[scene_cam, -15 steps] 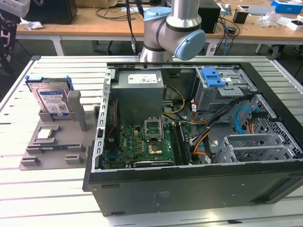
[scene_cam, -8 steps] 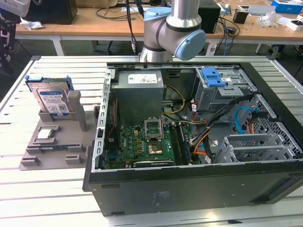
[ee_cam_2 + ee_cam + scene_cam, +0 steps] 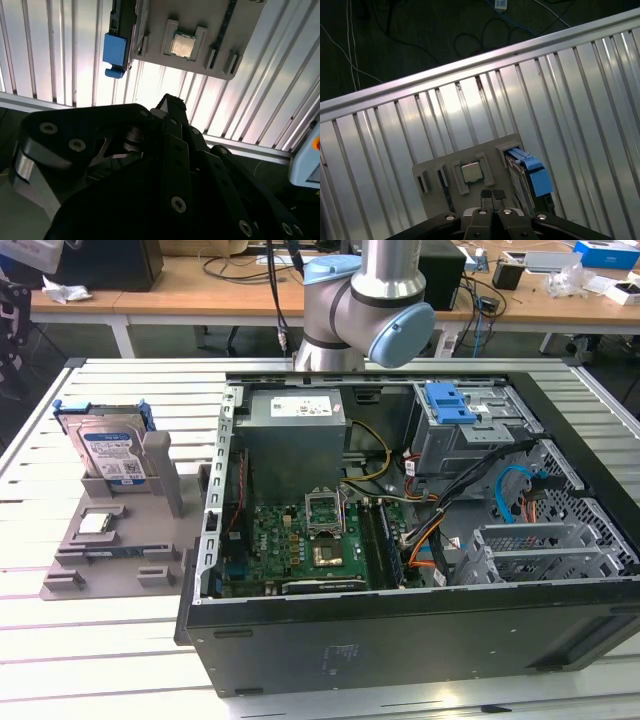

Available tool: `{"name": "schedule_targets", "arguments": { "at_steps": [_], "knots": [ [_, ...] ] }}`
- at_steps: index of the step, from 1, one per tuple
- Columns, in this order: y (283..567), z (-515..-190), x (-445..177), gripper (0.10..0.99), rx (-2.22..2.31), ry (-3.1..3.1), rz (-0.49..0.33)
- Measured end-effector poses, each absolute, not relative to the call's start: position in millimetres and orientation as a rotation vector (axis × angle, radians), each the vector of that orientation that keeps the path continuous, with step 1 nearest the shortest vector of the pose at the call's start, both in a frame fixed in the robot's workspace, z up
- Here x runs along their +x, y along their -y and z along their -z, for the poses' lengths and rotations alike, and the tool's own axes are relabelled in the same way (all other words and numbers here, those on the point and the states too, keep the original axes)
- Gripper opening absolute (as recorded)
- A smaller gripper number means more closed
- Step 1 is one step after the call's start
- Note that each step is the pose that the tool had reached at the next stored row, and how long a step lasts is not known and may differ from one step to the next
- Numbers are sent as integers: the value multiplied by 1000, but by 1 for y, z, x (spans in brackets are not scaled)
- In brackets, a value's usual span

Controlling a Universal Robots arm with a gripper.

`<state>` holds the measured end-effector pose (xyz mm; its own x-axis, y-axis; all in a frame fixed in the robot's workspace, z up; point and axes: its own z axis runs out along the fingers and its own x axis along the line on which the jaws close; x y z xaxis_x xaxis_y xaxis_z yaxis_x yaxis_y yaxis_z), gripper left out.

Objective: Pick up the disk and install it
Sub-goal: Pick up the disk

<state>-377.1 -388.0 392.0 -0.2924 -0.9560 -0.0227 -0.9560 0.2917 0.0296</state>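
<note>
no print legible at my work table

nothing here can be read, in the exterior view or in either wrist view. the disk [image 3: 108, 448] stands upright in the grey holder [image 3: 165, 480] and wears a blue-and-white label with barcodes, its lines too fine for me to make out. a white label on the power supply [image 3: 295, 425] inside the computer case [image 3: 400, 640] shows only grey rows. a faint mark on the case's near outer wall is no clearer. the processor chip [image 3: 182, 45] has a bare, bright lid in both wrist views, with no lettering i can tell.
</note>
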Motion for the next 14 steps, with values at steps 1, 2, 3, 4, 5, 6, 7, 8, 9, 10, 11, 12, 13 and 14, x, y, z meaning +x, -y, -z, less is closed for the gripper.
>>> {"name": "schedule_targets", "arguments": {
  "at_steps": [1,2,3,4,5,6,7,8,9,10,11,12,13,14],
  "knots": [
    [388,-392,-377,106,-1876,-2519,-59],
    [388,-392,-377,106,-1882,-2514,-59],
    [388,-392,-377,106,-1889,-2509,-59],
    [388,-392,-377,106,-1895,-2505,-58],
    [388,-392,-377,106,-1905,-2497,-58],
    [388,-392,-377,106,-1911,-2493,-59],
    [388,-392,-377,106,-1917,-2488,-59],
    [388,-392,-377,106,-1923,-2484,-59],
    [388,-392,-377,106,-1930,-2479,-59],
    [388,-392,-377,106,-1943,-2468,-59],
    [388,-392,-377,106,-1949,-2464,-59],
    [388,-392,-377,106,-1955,-2459,-59],
    [388,-392,-377,106,-1961,-2454,-59],
    [388,-392,-377,106,-1967,-2450,-59]
  ]
}}
